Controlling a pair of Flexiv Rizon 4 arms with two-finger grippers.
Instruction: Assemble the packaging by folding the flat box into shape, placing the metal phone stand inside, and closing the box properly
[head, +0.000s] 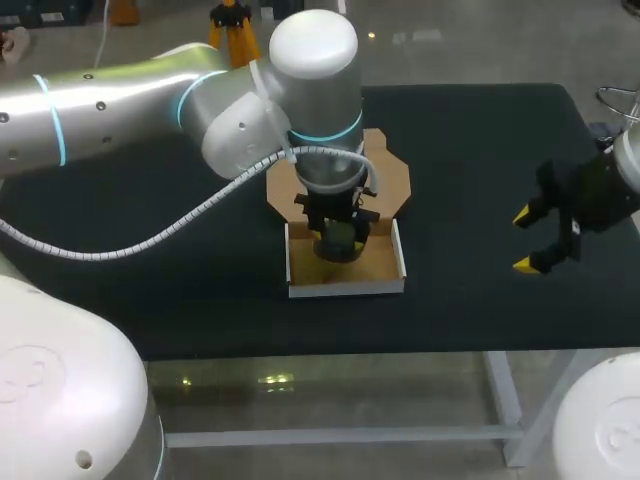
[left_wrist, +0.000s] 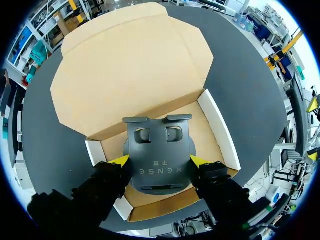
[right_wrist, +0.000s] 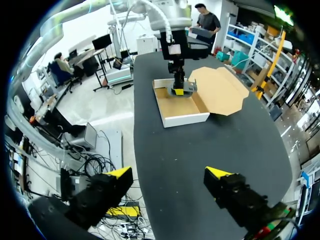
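- Box (head: 345, 287) sits nearest us on the dark table (head: 480, 310); its tray part is folded up, w/ white walls standing on every side we can see; so the folding step looks done, in our judgement.
- Inside the box: the metal phone stand (left_wrist: 157, 135), dark grey, low in the tray, toward the lid side; we can't tell if its base rests on the box floor or hangs just above it.
- Our left gripper (left_wrist: 160, 161) reaches in from above the box; its yellow tips press the stand's upper plate from two sides, so it has hold of the stand; fingers are as far apart as the plate is wide.
- Placing is thus approx. at its end, we reckon; release + lifting the arm out of the box are left.
- Right of the box, well apart from it: our right gripper (head: 527, 240), above the table; fingers spread wide, nothing between them.
- On the box's far side: the lid (head: 385, 175), brown inside up, lying open and flat on the table, joined to the box's rear wall.
- Left to do: fold the lid over the box + tuck it in; prob. the left arm must clear the box first, or the lid will hit it.
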